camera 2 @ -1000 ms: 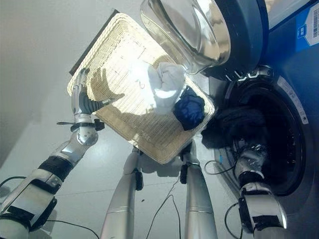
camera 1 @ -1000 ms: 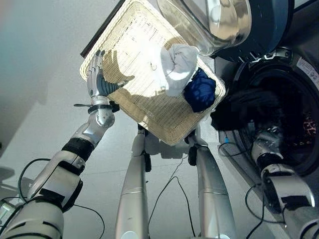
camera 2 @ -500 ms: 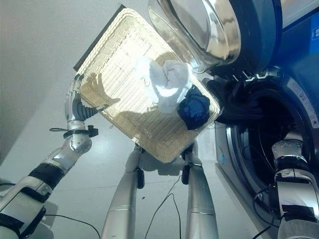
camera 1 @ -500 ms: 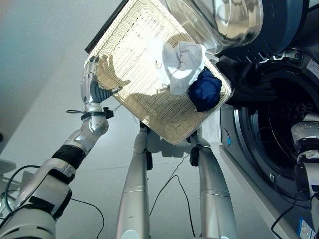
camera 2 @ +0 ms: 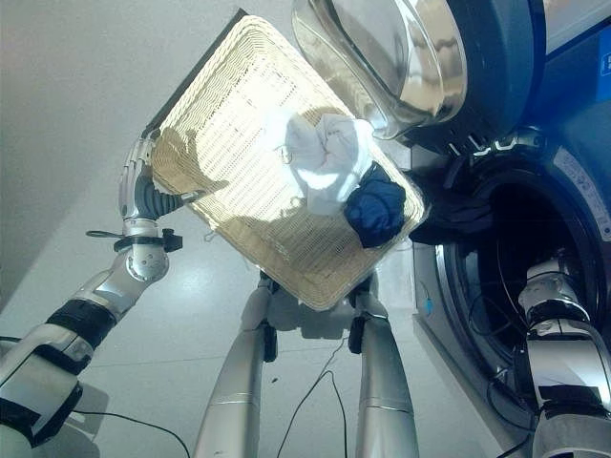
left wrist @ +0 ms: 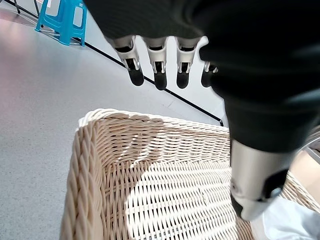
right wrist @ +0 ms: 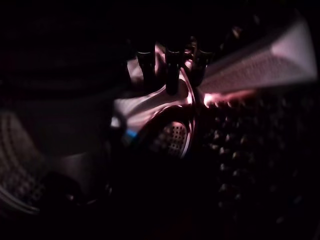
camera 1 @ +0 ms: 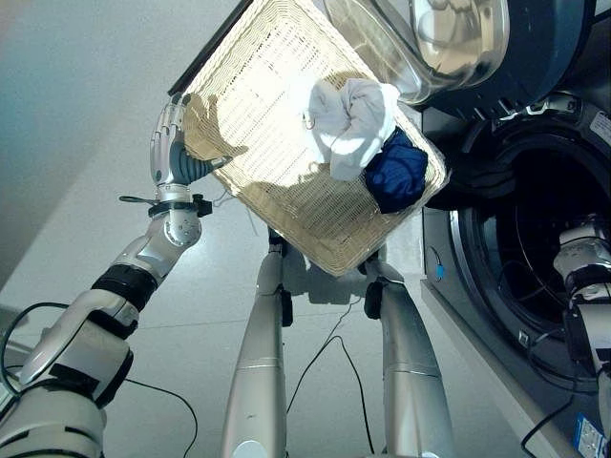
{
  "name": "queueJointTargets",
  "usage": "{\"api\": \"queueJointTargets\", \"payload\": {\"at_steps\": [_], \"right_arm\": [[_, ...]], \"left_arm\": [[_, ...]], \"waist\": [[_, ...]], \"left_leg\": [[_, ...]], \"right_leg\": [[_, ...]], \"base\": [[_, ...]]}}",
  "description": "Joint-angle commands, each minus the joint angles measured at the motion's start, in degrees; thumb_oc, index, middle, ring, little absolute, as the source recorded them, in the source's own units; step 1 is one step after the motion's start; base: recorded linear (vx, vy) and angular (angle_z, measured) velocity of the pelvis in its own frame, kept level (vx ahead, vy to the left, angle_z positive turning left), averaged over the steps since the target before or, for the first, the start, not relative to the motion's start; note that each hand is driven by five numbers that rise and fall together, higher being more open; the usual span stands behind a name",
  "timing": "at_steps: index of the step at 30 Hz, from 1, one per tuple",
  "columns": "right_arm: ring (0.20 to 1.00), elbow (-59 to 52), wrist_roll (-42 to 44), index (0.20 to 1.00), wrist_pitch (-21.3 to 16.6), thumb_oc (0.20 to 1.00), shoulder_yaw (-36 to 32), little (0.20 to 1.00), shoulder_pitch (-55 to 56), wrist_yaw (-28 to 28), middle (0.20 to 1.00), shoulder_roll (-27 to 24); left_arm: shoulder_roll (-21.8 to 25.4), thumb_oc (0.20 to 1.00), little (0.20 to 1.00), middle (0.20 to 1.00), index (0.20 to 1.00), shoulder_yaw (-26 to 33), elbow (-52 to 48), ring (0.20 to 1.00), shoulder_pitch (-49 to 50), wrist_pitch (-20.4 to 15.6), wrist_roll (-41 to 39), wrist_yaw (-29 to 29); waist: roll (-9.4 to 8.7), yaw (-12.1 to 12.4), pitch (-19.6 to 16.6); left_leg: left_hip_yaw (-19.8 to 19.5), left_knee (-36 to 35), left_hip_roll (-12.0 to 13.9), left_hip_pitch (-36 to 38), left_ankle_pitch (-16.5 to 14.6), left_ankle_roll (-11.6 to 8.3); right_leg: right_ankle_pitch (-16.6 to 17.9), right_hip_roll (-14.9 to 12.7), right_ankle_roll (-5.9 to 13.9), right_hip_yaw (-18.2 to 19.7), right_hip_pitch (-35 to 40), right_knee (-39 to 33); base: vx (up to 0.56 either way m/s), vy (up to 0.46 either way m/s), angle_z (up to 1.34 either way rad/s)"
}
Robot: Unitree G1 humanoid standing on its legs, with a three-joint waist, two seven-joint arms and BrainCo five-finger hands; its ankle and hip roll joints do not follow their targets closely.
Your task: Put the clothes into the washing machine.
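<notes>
Right hand (right wrist: 170, 70), reaching into the washing machine (camera 1: 535, 267): open and empty. Left hand (camera 1: 168, 143), fingers straight, at the wicker basket (camera 1: 248, 124) rim. White cloth (camera 1: 346, 113) and blue cloth (camera 1: 396, 172) remain in the basket; dark cloth (camera 2: 458, 205) hangs at the drum mouth.

A blue plastic stool (left wrist: 62, 22) stands on the grey floor (left wrist: 40, 95) by the wall.

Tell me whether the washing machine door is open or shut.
Open: the washing machine door is swung clear above the basket, the dark drum exposed.
</notes>
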Motion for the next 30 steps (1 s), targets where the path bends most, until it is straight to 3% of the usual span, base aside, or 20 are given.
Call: {"api": "queueJointTargets", "payload": {"at_steps": [1, 12, 23, 30], "right_arm": [[1.000, -1.8, -10.1, 1.000, 1.4, 1.000, 4.5, 1.000, -1.8, 0.7, 1.000, -10.5], [1.000, -5.4, -29.8, 1.000, 1.0, 1.000, 11.3, 1.000, -3.4, 3.1, 1.000, -4.3], [1.000, -9.2, -36.3, 1.000, 2.5, 1.000, 13.8, 1.000, 0.8, 6.1, 1.000, 1.6], [1.000, -8.5, -36.7, 1.000, 3.5, 1.000, 15.2, 1.000, -0.3, 7.1, 1.000, 2.1]], "left_arm": [[-1.9, 1.000, 1.000, 1.000, 1.000, 2.0, -0.1, 1.000, -3.7, -0.5, -0.6, 0.5], [-3.8, 1.000, 1.000, 1.000, 1.000, 2.8, 1.4, 1.000, -6.2, -0.1, -0.4, 0.2], [-4.9, 1.000, 1.000, 1.000, 1.000, 4.3, -0.4, 1.000, -5.0, 0.3, 1.1, 1.0], [-5.4, 1.000, 1.000, 1.000, 1.000, 4.4, -0.3, 1.000, -5.2, 0.6, 1.6, 0.9]], "waist": [[-0.09, -0.7, -1.2], [1.08, -0.9, -1.2], [1.72, -1.1, -1.2], [1.97, -1.0, -1.2]], "left_leg": [[0.0, 7.1, -4.4, -0.3, -8.6, 0.41], [0.9, 6.2, -4.2, -0.5, -8.2, 0.31], [1.6, 5.6, -3.9, -0.9, -7.6, 0.06], [1.8, 5.5, -3.8, -1.0, -7.5, -0.07]], "right_leg": [[13.7, 2.0, 6.87, -2.8, 4.1, -16.2], [13.6, 1.9, 6.96, -2.4, 3.1, -16.1], [13.3, 2.0, 6.86, -2.2, 2.3, -15.8], [13.2, 1.9, 6.87, -2.2, 2.2, -15.7]], "base": [[-0.02, -0.001, 0.03], [-0.01, 0.004, 0.00], [0.00, 0.000, 0.00], [0.00, 0.000, 0.00]]}}
